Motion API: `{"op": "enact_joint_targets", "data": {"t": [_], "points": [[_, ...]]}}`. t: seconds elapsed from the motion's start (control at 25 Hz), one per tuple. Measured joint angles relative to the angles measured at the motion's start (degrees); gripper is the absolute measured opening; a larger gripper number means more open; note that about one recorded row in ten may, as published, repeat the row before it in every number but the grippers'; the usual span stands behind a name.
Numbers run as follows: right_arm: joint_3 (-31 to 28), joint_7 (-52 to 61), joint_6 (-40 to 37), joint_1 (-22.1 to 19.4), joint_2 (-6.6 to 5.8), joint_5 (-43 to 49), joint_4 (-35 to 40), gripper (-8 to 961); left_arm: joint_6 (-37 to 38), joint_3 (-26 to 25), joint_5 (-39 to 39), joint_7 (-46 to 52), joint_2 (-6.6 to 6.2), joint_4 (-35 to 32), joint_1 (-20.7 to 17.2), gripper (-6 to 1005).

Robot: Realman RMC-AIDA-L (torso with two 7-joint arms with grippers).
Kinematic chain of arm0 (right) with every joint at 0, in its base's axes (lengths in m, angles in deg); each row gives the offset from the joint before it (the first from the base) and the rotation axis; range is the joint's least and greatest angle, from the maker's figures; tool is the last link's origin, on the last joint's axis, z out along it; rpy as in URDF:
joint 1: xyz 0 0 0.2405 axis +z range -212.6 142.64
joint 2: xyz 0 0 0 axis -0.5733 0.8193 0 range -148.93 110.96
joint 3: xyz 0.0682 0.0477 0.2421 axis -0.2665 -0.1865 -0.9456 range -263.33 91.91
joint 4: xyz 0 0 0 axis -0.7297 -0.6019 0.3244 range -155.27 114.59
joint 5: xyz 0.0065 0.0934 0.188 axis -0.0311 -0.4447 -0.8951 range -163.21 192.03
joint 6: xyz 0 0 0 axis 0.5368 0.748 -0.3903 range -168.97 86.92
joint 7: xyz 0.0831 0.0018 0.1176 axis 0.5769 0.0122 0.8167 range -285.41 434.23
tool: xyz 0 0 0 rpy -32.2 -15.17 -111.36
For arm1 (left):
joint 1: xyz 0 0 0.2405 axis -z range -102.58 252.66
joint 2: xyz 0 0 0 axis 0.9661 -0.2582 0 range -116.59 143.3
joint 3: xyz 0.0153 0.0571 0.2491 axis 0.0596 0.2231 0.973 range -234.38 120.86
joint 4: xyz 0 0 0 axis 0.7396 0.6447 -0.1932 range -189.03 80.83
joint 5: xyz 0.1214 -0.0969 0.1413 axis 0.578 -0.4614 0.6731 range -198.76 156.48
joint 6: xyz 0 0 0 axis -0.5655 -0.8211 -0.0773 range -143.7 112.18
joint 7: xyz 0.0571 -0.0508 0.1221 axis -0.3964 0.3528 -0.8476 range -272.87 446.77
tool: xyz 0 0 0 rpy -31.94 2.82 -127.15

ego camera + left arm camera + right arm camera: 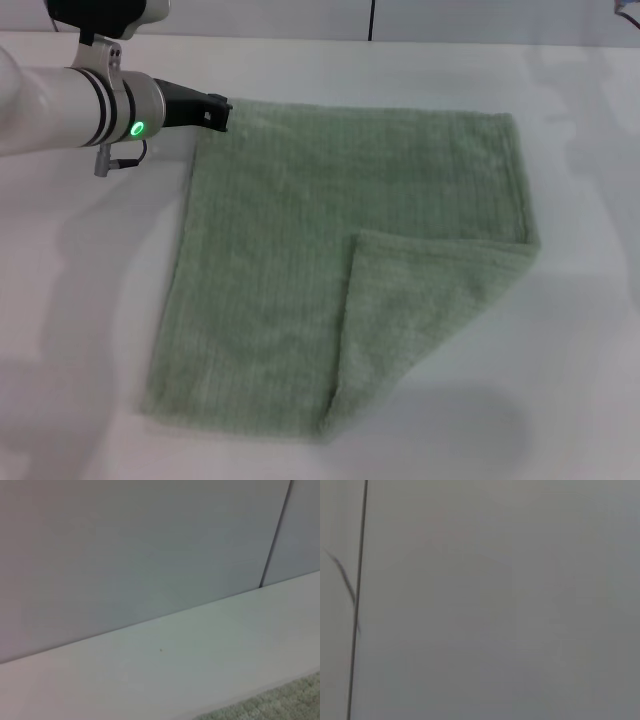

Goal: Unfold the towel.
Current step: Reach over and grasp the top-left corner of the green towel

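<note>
The pale sage-green towel lies spread on the white table in the head view. Its near right corner is folded back over the cloth as a triangular flap. My left gripper reaches in from the left and sits at the towel's far left corner, touching or just beside the hem. A strip of the towel shows at the edge of the left wrist view. My right gripper is out of view; its wrist view shows only a wall.
A grey wall with a dark vertical seam runs along the table's far edge. Bare tabletop surrounds the towel on the right and front.
</note>
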Motion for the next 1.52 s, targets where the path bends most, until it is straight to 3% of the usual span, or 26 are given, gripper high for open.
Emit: {"op": "enact_joint_targets", "data": {"t": [1.52], "points": [[0.0,0.0,1.43,1.17,0.0,0.51,0.0,653,-6.19,2.32,-2.34,-2.3,0.55,6.09,3.05,-2]]}}
